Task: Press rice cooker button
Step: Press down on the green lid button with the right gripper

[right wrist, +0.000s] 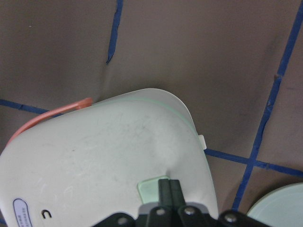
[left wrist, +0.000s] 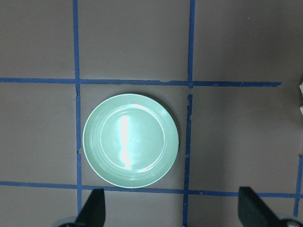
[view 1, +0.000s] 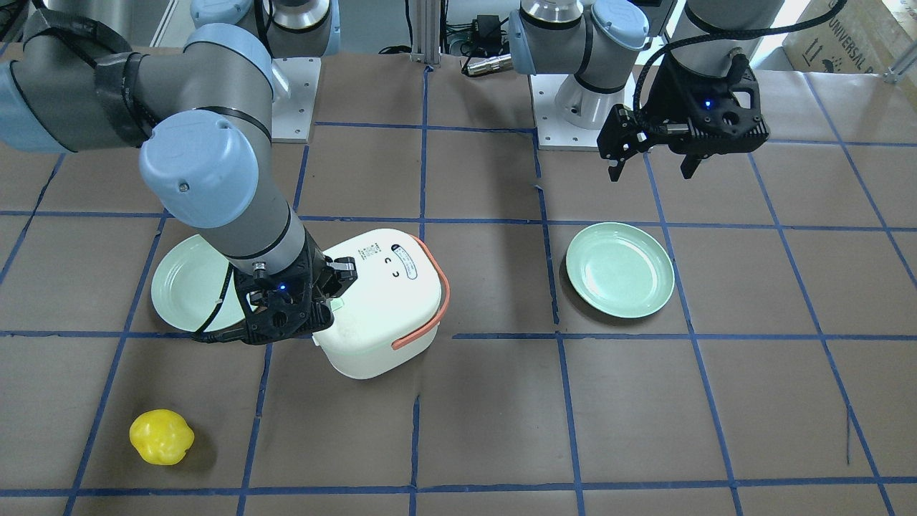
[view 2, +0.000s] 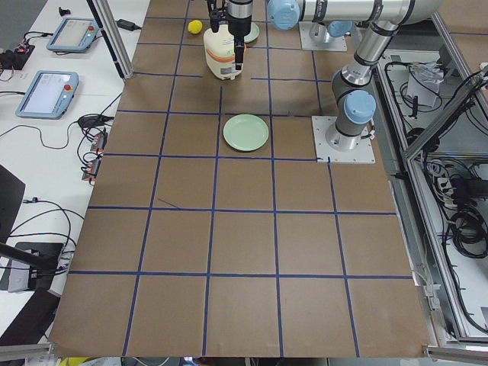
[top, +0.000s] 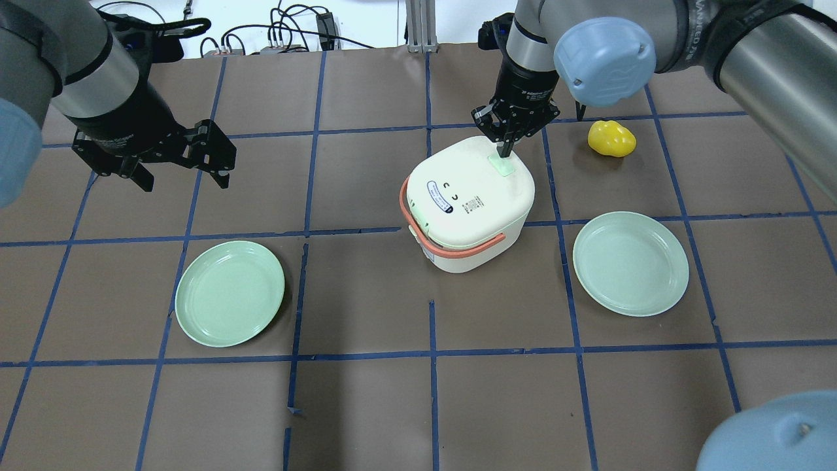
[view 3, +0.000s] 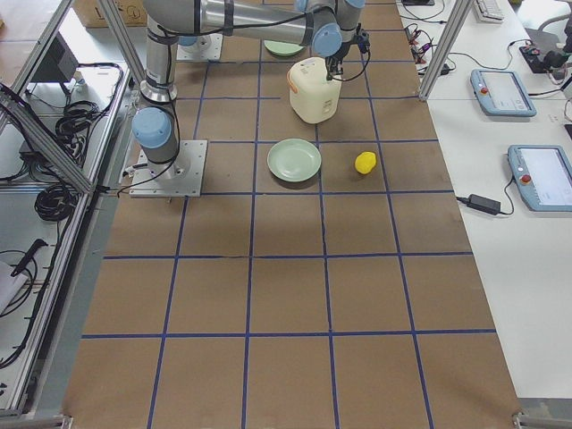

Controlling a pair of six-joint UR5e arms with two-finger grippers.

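Note:
The white rice cooker [top: 467, 203] with a salmon-orange handle stands near the table's middle, lid closed. It also shows in the front view [view 1: 387, 301] and the right wrist view [right wrist: 104, 156]. My right gripper [top: 503, 154] is shut, and its joined fingertips [right wrist: 169, 185] touch the mint-green button [right wrist: 150, 190] at the lid's far edge [top: 502, 167]. In the front view the right gripper [view 1: 328, 301] sits at the cooker's left side. My left gripper [top: 183, 176] is open and empty, raised over the table far to the left [view 1: 652, 174]. Its fingertips frame the left wrist view [left wrist: 173, 210].
One mint-green plate [top: 230, 292] lies near the left gripper, also seen in the left wrist view [left wrist: 130, 140]. A second plate [top: 631, 263] lies right of the cooker. A yellow pepper-like object [top: 611, 139] sits beyond it. Brown paper with blue tape lines covers the table [top: 366, 392].

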